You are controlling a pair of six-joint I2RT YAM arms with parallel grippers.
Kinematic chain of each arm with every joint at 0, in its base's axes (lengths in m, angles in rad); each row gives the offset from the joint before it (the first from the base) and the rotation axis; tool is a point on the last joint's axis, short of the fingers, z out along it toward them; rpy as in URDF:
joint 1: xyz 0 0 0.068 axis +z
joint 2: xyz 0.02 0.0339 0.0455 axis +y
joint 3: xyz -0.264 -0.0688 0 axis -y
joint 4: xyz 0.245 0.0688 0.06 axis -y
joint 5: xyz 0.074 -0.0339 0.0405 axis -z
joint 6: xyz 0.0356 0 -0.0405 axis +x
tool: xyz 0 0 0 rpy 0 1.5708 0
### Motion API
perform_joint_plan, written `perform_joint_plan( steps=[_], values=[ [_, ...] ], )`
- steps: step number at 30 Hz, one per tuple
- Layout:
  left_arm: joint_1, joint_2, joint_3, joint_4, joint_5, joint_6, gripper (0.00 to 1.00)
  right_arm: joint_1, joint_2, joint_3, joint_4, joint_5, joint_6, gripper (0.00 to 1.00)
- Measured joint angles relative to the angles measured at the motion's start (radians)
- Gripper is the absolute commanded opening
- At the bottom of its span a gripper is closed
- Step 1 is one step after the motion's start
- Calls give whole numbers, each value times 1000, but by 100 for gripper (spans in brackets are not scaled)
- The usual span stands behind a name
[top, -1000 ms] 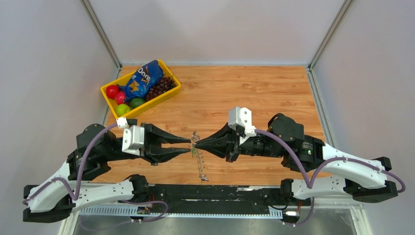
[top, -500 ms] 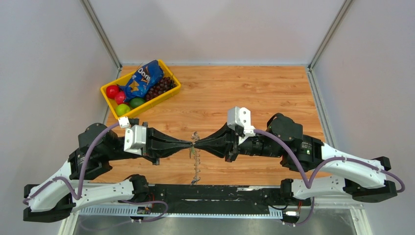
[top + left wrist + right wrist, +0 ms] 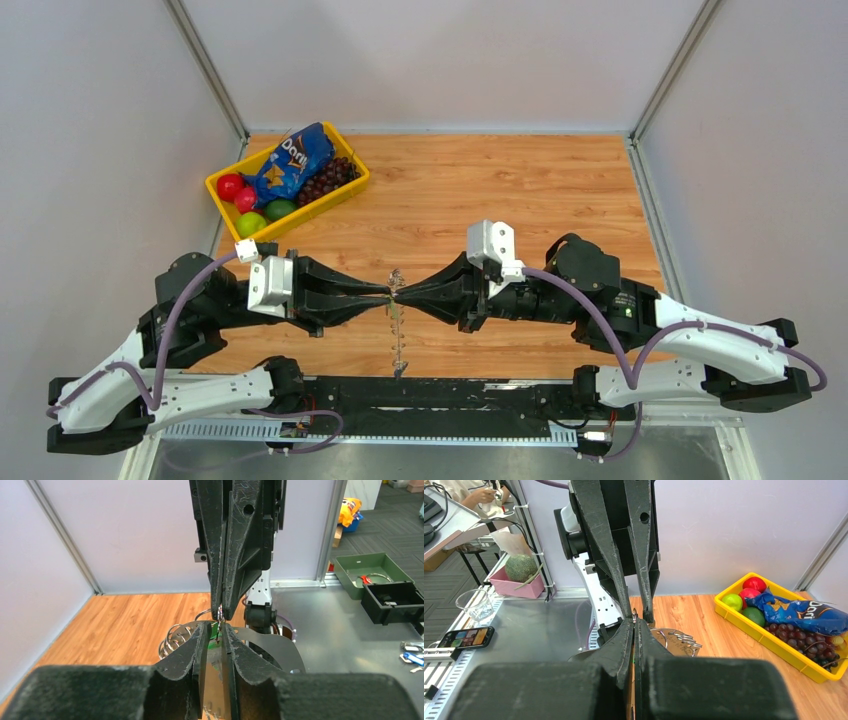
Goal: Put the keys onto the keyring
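Note:
My two grippers meet tip to tip above the table's near middle. My left gripper (image 3: 387,293) (image 3: 218,626) is closed to a narrow gap. The green tag of the keys (image 3: 215,636) and a thin dark key sit in that gap. My right gripper (image 3: 402,293) (image 3: 634,621) is shut on a small wire ring at the top of the keyring (image 3: 399,340). The silvery keyring hangs down from the tips toward the table's near edge. Its hoop (image 3: 265,642) and its fringe of silver pieces (image 3: 684,639) show behind the fingers.
A yellow tray (image 3: 300,215) at the table's far left holds a blue chips bag (image 3: 292,160), grapes (image 3: 330,178) and red and green fruit. Grey walls stand close on both sides. The arm bases line the near edge.
My left gripper was partly open a second ago and has closed at the right gripper's tips. The hanging keyring swung slightly left. The right arm has hardly moved.

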Motion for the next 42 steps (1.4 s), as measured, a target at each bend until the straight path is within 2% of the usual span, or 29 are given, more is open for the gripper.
perform_joint_plan(
  steps=[6,12,35,42],
  values=[
    [0,-1,0,3,-1,0,25,5,0,0,5,2,-3,0],
    [0,-2,-3,2,0,0,20,6,-2,0,9,5,-4,0],
    [0,-17,-11,12,5,1,18,19,-3,-5,52,35,-7,0],
    [0,-15,-52,32,19,-1,31,25,-5,-13,85,114,-6,0]
  ],
)
